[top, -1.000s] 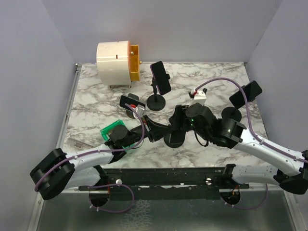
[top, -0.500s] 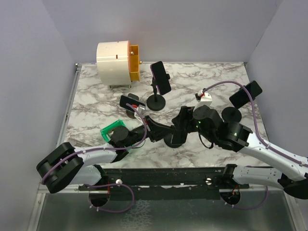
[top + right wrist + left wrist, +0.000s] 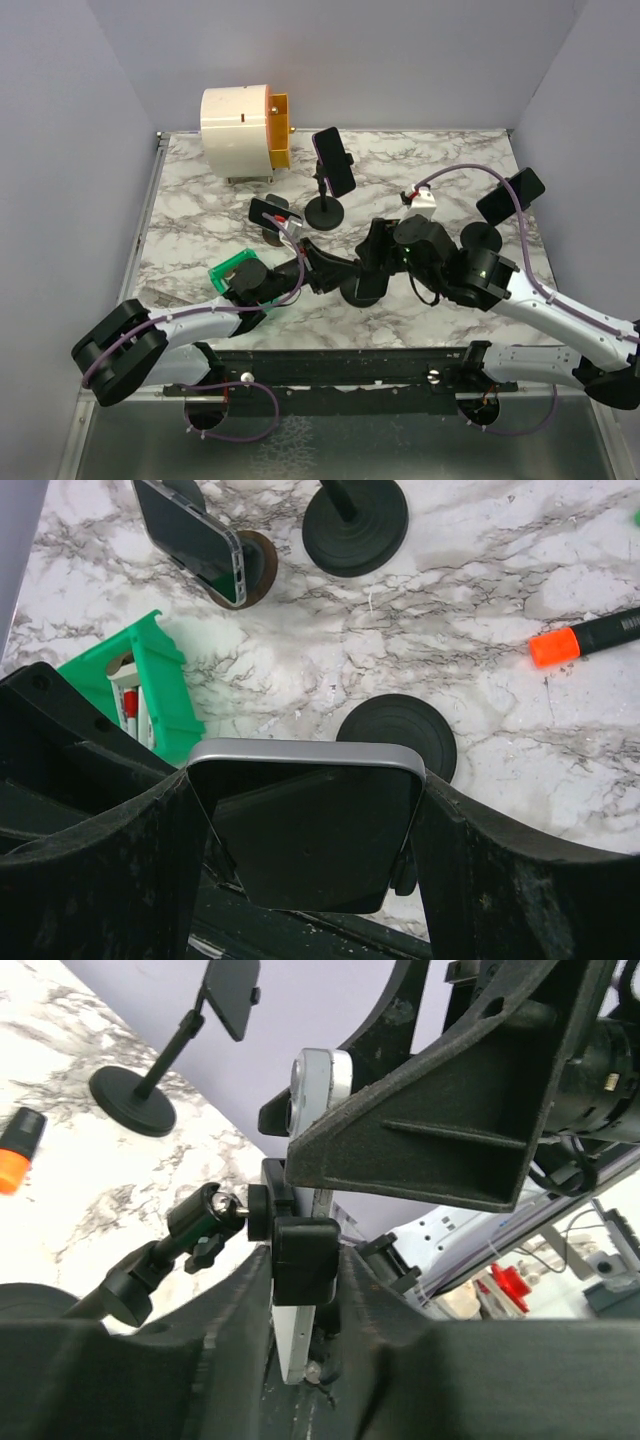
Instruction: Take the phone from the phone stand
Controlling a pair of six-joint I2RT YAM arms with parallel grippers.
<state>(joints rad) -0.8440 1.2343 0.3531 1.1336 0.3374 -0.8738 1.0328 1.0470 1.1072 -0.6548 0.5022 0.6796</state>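
The phone (image 3: 310,830), dark-screened with a silver frame, sits in the black clamp (image 3: 303,1258) of the phone stand, whose round base (image 3: 362,290) rests at the table's middle front. My right gripper (image 3: 310,800) is shut on the phone, one finger pressed against each long edge. From the left, my left gripper (image 3: 300,1300) is opening around the stand's clamp, where the phone's silver edge (image 3: 295,1345) runs between its fingers. In the top view both grippers, right (image 3: 375,250) and left (image 3: 335,270), meet over the base and partly hide the phone.
Another stand (image 3: 325,212) behind holds a dark phone (image 3: 335,160); a third stand (image 3: 482,238) stands at the right. A small phone on a brown base (image 3: 272,215), a green box (image 3: 238,275), an orange-capped marker (image 3: 590,635) and a white-orange drum (image 3: 245,125) lie around.
The right arm's wrist drifted a little to the right and came back. The right gripper keeps the same hold, while the left one is opening; phone and stand have not visibly moved.
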